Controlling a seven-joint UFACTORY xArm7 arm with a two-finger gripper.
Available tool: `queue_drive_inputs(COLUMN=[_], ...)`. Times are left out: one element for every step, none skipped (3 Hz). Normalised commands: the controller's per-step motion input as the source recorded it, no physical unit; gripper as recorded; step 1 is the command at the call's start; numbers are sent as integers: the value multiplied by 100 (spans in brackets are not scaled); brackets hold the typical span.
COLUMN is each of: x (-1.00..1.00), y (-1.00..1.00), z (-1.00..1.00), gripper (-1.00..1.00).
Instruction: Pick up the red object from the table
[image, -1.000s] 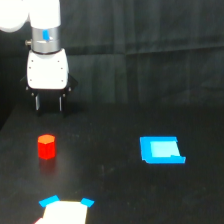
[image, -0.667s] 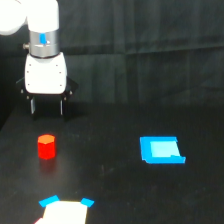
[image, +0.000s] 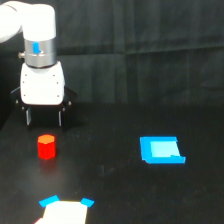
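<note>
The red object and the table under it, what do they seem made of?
The red object: probably plastic or painted wood, judging by its solid, even colour and faceted sides. The table: likely a smooth, hard black surface, since it shows a soft shine and a faint reflection of the red object.

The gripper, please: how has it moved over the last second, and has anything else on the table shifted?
The gripper has come down and nearer the red object, now just above it, fingers apart, not touching. The red object, the blue rectangle and the white piece on the table stayed put.

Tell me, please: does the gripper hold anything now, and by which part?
Nothing is held. The gripper hangs open above the table, and the red block stands on it just below the fingertips, apart from them.
</note>
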Motion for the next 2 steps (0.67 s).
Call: queue_drive_inputs(x=[-100, -100], y=[-81, -67], z=[-34, -13], gripper=[66, 100])
